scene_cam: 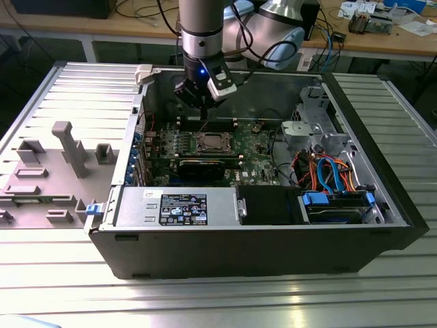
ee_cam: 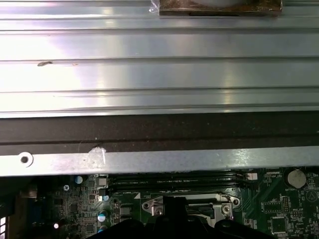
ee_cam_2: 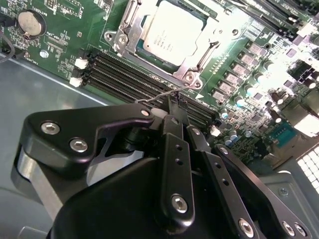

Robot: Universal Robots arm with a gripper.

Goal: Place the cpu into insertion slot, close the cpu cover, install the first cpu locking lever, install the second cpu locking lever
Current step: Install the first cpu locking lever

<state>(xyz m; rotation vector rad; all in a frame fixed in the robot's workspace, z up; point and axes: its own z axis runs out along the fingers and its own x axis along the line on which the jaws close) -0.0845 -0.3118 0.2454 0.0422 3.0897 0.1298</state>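
We take the cpu cover [scene_cam: 210,142] as landmark. Above it the open case leaves us free room, occupied by the gripper [scene_cam: 203,102], whose tip [ee_cam_2: 172,102] sits just beside a wire locking lever [ee_cam_2: 164,92] at the cover's [ee_cam_2: 169,35] corner. The memory slots [ee_cam_2: 134,74] run alongside. Toward the exterior view's right, the drive cage [scene_cam: 317,126] and cables [scene_cam: 328,174] obstruct passage.

A ribbed, silvery aluminium table [ee_cam: 159,69] lay beyond the dark wall of the computer case [ee_cam: 159,130] and its pale metal rim [ee_cam: 159,162]. Below the rim sat the green motherboard [ee_cam: 279,214], with black memory slots [ee_cam: 174,180] beside the silvery-bronze square cpu cover [ee_cam: 192,205]. A round silver coin battery [ee_cam: 296,178] sat near the board's edge.
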